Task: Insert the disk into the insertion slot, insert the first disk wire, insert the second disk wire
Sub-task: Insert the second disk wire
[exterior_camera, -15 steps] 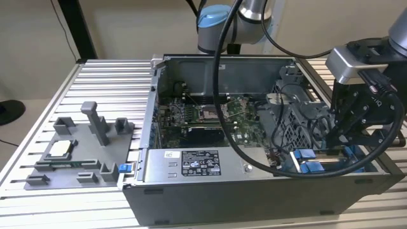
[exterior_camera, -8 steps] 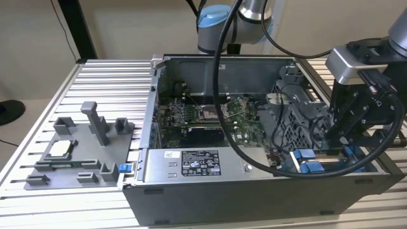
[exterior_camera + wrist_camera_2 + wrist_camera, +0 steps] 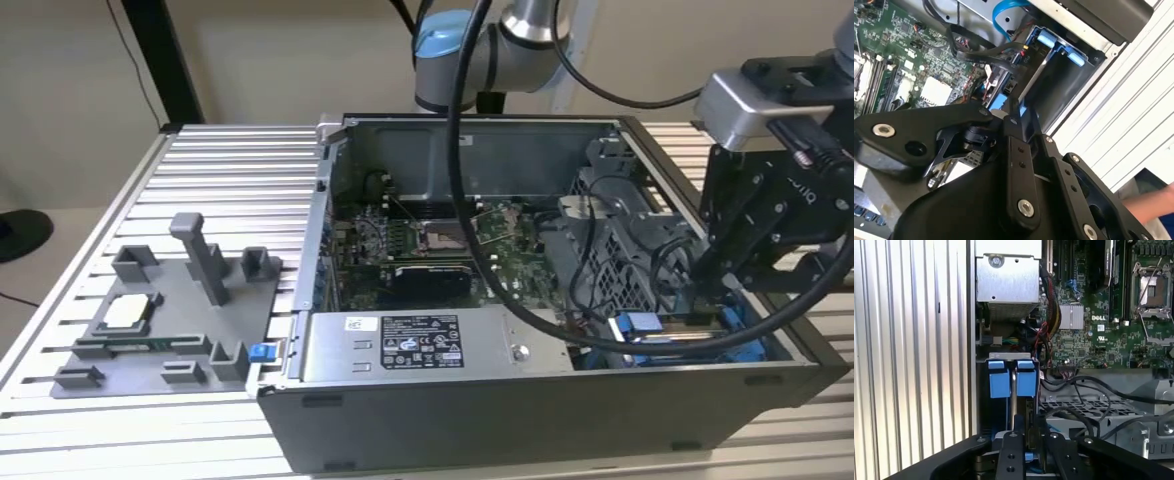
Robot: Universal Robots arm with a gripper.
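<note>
The gripper point(image 3: 710, 288) is dipping into the slot point(image 3: 750, 352), lower right in the exterior view; its grip cannot be told. The slot is lying lengthwise beside a white-labelled box point(image 3: 494, 350).

Setting: robotics laboratory bench. Evidence: ribbed aluminium-profile table point(image 3: 200, 165); grey-and-blue jointed robot arm point(image 3: 461, 45); open dark-grey metal computer case point(image 3: 534, 410), green motherboard point(image 3: 400, 240) exposed; grey moulded plastic parts fixture point(image 3: 134, 340).

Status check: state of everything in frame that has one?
computer case, open, side panel off.
insertion slot, compartment in the second wrist view looks empty.
gripper, down inside the case at the insertion slot.
CPU socket, no cooler fitted.
power supply, seated in the case, label up.
</note>
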